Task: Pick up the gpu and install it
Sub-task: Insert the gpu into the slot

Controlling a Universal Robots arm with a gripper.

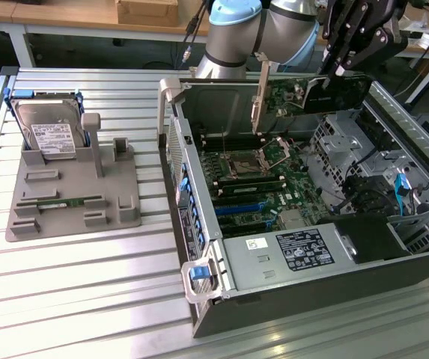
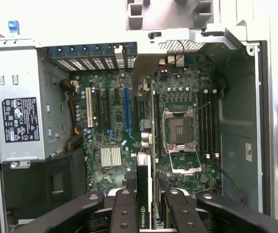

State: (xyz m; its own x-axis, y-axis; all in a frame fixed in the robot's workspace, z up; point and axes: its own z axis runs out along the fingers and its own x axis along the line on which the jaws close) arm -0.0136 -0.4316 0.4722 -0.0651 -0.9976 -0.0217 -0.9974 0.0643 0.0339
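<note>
My gripper (image 1: 335,69) hangs over the far end of the open computer case (image 1: 199,232), shut on the gpu (image 1: 300,93). The card is upright, its green board face and silvery bracket (image 1: 257,101) turned toward the camera, well above the motherboard (image 1: 263,176). In the wrist view the gpu (image 2: 143,179) shows edge-on between the black fingers (image 2: 124,208), with a green logo on its edge. It lines up a little beside the blue expansion slot (image 2: 126,109) and next to the CPU socket (image 2: 180,131).
The power supply (image 1: 300,250) fills the case's near end, with drive cages (image 1: 379,194) on the exterior view's right. A grey fixture (image 1: 72,209) on the slatted table holds a hard drive (image 1: 49,134) and a green memory stick (image 1: 57,203). The case wall (image 1: 171,97) stands between the fixture and the motherboard.
</note>
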